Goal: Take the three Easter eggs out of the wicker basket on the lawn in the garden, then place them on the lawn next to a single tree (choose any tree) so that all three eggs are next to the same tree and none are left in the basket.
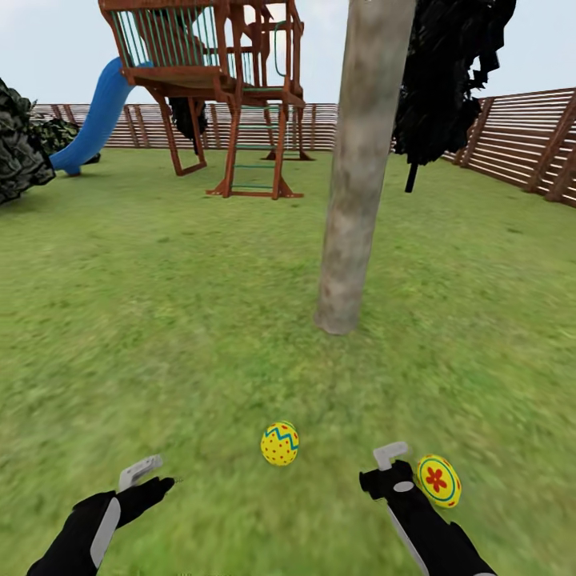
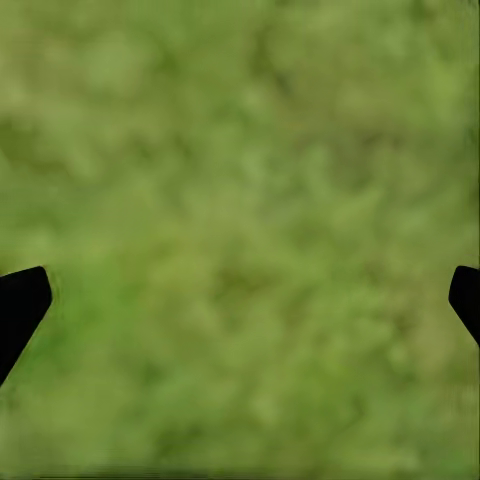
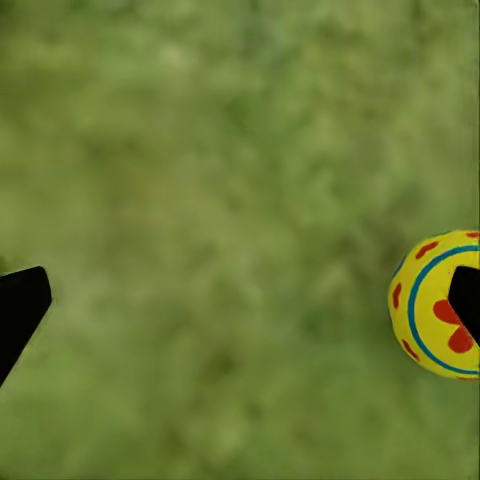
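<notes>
Easter eggs: zigzag one (image 1: pixel 279 443) and flower-marked one (image 1: pixel 438 481) on lawn (image 1: pixel 160 336) near tree (image 1: pixel 356 184); both hands (image 1: pixel 146 477) (image 1: pixel 392 472) released, empty; third presumably next to fetch from the basket.

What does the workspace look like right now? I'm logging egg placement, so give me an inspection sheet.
Surface: lawn, flat green grass.
Job's things: zigzag egg on the grass before the tree; flower egg on the grass beside the right pincer.
Clutter: nothing seen.
Grippers: left pincer open over bare grass; right pincer open, holding nothing.
Cables: nothing seen.
Surroundings: playset with blue slide, slat fence, dark shrub.
</notes>
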You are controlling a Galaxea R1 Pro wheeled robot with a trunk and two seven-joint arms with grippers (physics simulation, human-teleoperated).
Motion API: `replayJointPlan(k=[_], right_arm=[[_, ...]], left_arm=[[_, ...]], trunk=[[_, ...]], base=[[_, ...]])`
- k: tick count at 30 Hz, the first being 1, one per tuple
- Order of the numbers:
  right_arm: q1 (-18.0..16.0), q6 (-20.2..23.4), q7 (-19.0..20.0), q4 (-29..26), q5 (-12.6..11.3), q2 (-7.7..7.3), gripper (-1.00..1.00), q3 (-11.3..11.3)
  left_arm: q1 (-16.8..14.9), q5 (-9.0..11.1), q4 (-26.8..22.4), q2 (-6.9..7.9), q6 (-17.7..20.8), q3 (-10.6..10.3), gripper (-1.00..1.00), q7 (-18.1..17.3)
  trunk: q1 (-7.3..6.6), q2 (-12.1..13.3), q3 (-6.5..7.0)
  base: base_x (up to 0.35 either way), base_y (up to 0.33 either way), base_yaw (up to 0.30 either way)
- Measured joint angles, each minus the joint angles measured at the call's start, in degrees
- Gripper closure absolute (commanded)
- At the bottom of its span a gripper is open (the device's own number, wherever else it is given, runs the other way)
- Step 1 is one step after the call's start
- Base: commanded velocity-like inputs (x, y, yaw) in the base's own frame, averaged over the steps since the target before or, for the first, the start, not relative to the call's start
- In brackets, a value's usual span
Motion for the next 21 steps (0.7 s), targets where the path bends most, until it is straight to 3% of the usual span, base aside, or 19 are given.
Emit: replayJointPlan(k=[8, 13, 21], right_arm=[[0.00, 0.11, 0.07, -0.02, -0.11, -0.08, -1.00, -0.16], [0.00, 0.09, 0.12, -0.07, -0.16, -0.09, -1.00, -0.18], [0.00, 0.16, 0.03, 0.00, -0.01, -0.02, -1.00, -0.09]], left_arm=[[0.00, -0.11, -0.18, 0.06, 0.13, -0.13, -1.00, -0.21], [0.00, -0.15, -0.09, 0.02, 0.14, -2.21, -1.00, -0.09], [0.00, -0.15, -0.01, -0.04, 0.06, -2.45, -1.00, -0.01]], trunk=[[-1.76, 3.21, 1.44], [-2.86, 5.21, 2.33], [-4.60, 8.42, 3.77]], base=[[0.000, 0.000, 0.274], [-0.007, 0.000, 0.176], [-0.202, 0.000, 0.275]])
